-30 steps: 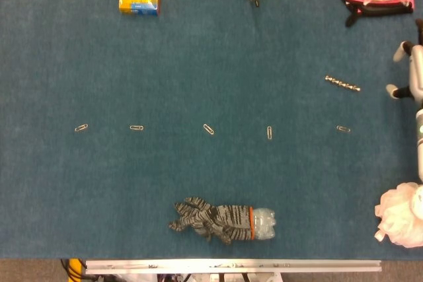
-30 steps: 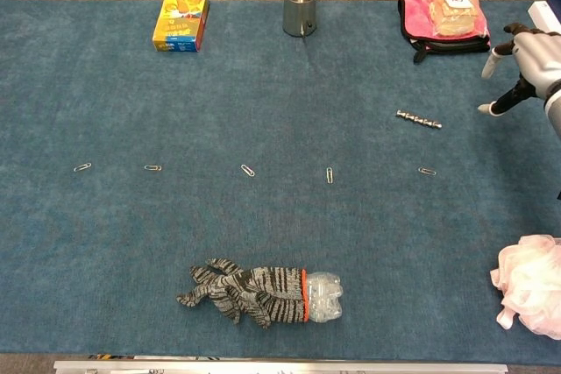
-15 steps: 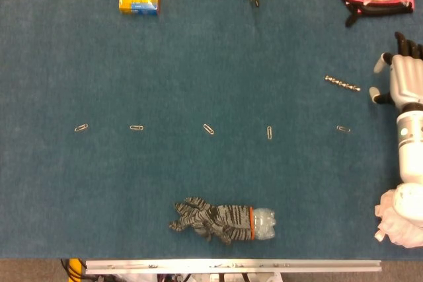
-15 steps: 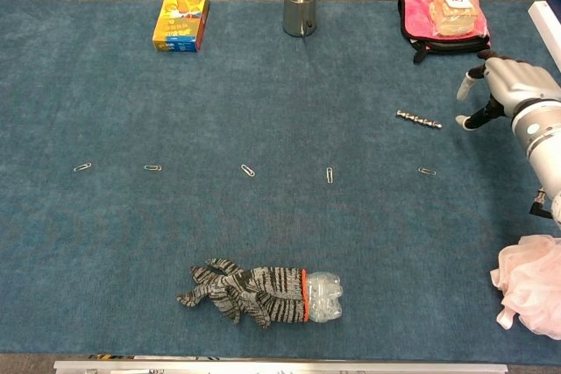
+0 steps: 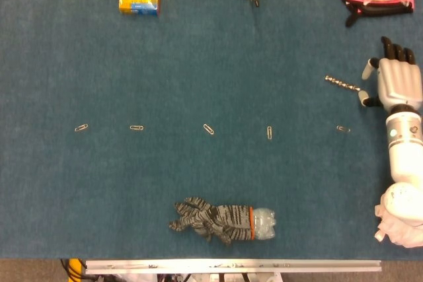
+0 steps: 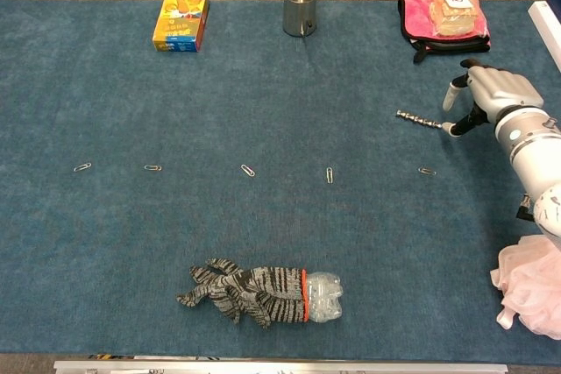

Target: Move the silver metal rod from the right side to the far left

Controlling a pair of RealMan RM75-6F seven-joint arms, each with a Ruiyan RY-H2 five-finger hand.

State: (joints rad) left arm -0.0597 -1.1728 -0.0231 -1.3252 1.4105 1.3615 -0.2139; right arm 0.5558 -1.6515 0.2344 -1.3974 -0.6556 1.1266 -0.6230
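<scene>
Beside the right hand (image 6: 487, 94) with spread, empty fingers (image 5: 365, 69), silver metal rod (image 5: 342, 84) flat, lengthwise left-right.

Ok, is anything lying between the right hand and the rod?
Nothing: in the head view the right hand sits just right of the silver metal rod, with only bare blue cloth at most between them.

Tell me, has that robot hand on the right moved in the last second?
Yes. The right hand has slid leftward, closing on the silver metal rod, which stays put above the paper clip.
</scene>
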